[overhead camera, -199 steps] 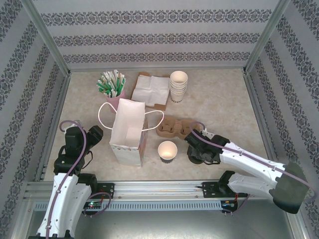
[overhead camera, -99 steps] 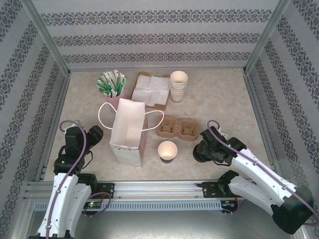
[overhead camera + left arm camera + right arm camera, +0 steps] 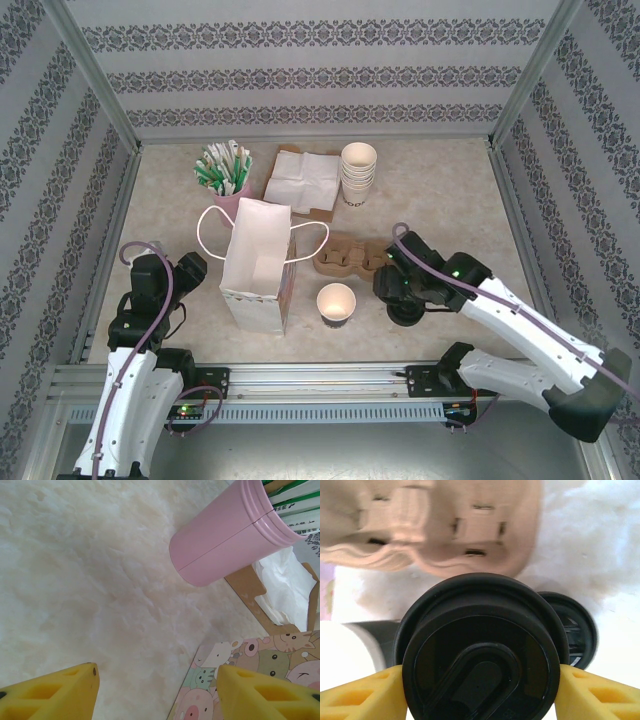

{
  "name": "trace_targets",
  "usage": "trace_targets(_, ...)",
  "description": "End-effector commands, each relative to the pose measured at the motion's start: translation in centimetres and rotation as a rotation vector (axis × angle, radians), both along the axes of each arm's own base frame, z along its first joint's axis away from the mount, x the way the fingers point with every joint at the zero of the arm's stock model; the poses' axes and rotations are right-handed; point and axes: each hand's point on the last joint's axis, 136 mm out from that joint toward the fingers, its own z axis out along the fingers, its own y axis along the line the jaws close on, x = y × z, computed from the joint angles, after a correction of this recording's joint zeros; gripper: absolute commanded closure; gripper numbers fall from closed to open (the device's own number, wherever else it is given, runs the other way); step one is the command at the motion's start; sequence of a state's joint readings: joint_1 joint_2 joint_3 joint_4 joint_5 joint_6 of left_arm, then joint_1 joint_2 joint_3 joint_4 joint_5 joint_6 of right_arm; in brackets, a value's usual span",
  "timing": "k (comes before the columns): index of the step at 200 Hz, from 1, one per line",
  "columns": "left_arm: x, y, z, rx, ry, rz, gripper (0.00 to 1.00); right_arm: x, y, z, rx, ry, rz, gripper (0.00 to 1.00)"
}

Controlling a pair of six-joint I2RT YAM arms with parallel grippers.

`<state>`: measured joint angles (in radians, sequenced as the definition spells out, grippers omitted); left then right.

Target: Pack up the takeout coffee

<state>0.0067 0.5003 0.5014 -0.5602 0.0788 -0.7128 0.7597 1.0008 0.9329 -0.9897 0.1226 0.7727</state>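
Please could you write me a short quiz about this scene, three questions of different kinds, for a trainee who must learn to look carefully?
1. True or false: the paper bag lies flat on its side.
2. What sits between the fingers of the right gripper? A) a black lid B) a napkin C) a straw
3. Fill in: the single paper cup beside the paper bag has ___ lid on it.
Key: 1 false, it stands upright with its mouth open. 2 A. 3 no.
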Motion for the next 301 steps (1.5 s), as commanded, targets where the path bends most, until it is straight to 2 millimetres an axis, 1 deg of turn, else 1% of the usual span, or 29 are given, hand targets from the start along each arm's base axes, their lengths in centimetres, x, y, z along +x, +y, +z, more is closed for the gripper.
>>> trace_targets(1, 0.4, -0.1, 0.7, -0.012, -0.031, -0.001, 0.36, -0.2, 3.3, 1.3, 0.046, -0.004, 0.125, 0.31)
trace_targets(22, 0.4, -0.1, 0.7, -0.012, -0.029, -0.002, 0.36, -0.6, 5.9, 1.8, 0.072, 0.005, 0.194, 0.31)
trace_targets(46, 0.4, -0.1, 0.6, -0.011, -0.027, -0.002, 0.36, -1.1, 7.9, 1.7, 0.072, 0.023, 0.255, 0.31)
trace_targets(77, 0.4, -0.1, 0.7, -0.01, -0.028, -0.002, 0.36, -1.8, 9.7, 1.3, 0.064, 0.046, 0.308, 0.31)
trace_targets(123, 0.3, -0.1, 0.6, -0.005, -0.023, -0.006, 0.36, -2.5, 11.0, 0.7, 0.028, 0.065, 0.369, 0.31)
trace_targets(152, 0.3, -0.1, 0.6, -0.003, -0.023, -0.006, 0.36, -2.6, 11.3, 0.3, -0.009, 0.072, 0.39, 0.31)
trace_targets(193, 0.2, -0.1, 0.5, -0.003, -0.02, -0.006, 0.36, -2.6, 11.1, -0.8, -0.07, 0.085, 0.399, 0.3)
trace_targets(266, 0.2, -0.1, 0.5, -0.002, -0.02, -0.005, 0.36, -2.9, 11.7, -1.2, -0.126, 0.095, 0.439, 0.29)
trace_targets(301, 0.2, 0.0, 0.5, -0.002, -0.018, -0.003, 0.36, -2.9, 11.5, -1.7, -0.144, 0.102, 0.433, 0.29)
